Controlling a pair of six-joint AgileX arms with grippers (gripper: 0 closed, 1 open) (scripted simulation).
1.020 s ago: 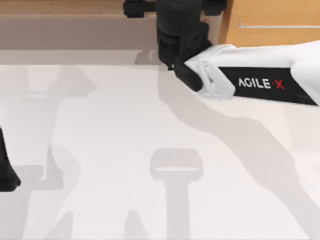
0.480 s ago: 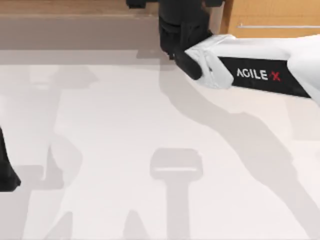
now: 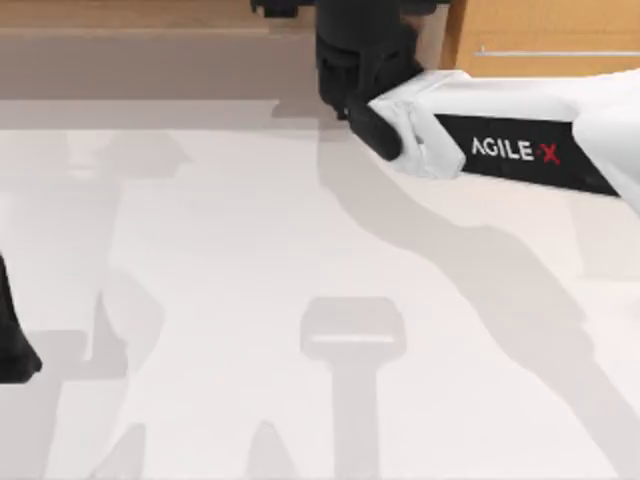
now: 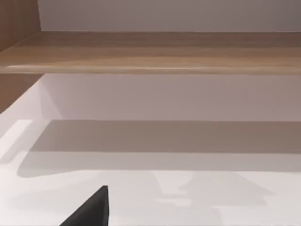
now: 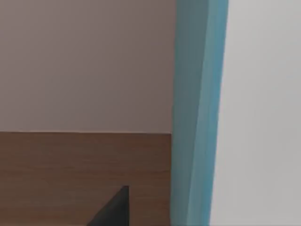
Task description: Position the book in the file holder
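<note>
The book (image 5: 200,113) fills the right side of the right wrist view close up, white face and pale blue edge, apparently carried at the tabletop's (image 3: 250,280) far edge by the right gripper (image 3: 350,100); whether its fingers clench I cannot tell. Probably the carrying step; next, find the holder. The left arm (image 3: 12,340) idles at the left edge.

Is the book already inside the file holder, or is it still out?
Cannot tell. The right wrist view shows the book close up, a blue edge beside a white face. In the top view the right gripper is at the table's far edge.

right pincer (image 3: 345,110): fingers hidden under black wrist, top edge crops it | book (image 5: 200,113): cut by frame edges, extent untold | left arm (image 3: 12,345): cropped at left edge
</note>
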